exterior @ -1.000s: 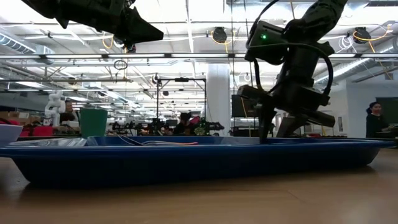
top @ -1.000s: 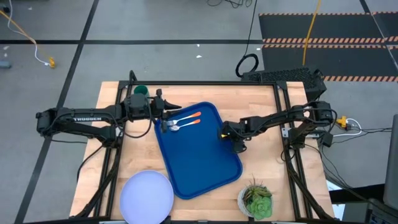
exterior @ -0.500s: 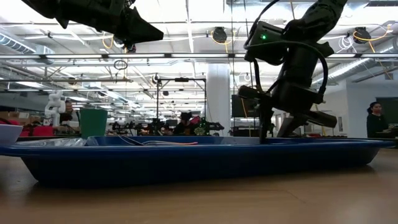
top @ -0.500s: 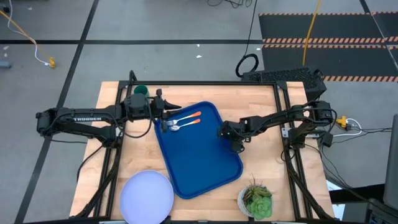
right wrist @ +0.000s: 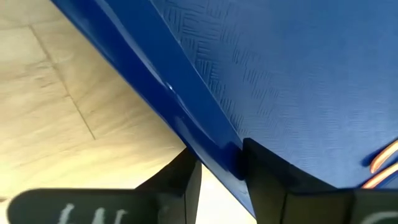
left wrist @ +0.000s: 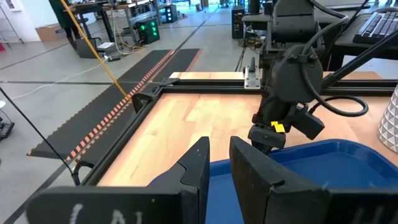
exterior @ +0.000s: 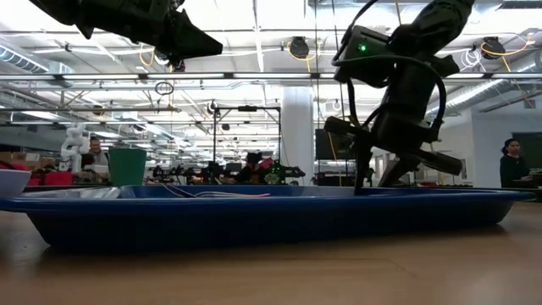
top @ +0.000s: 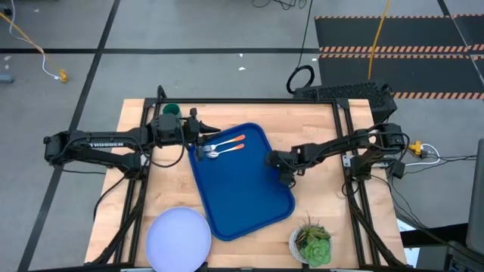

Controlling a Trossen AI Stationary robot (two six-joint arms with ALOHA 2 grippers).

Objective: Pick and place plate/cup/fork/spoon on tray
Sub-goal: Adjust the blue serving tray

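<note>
The blue tray lies slantwise on the middle of the table. At its far left corner lie the fork and the spoon, orange handles toward the right. The green cup stands on the table's far left, and the pale plate lies at the near left. My right gripper is at the tray's right rim. My left gripper hovers above the tray's far left corner, its fingers a narrow gap apart with nothing between them. My right gripper has the rim of the tray's right long side between its two fingers, a little beyond that side's middle. One finger is inside the tray and the other is outside. It comes slanting down from the table's right. The tray lies flat on the table.
A white pot with a green plant stands near the tray's near right corner. Black frame rails run along the table's far edge and down both sides. Bare wood shows between the tray and the right rail.
My right gripper has rolled about its own pointing line while staying at the tray's right rim. The left arm and the tableware have kept still.
</note>
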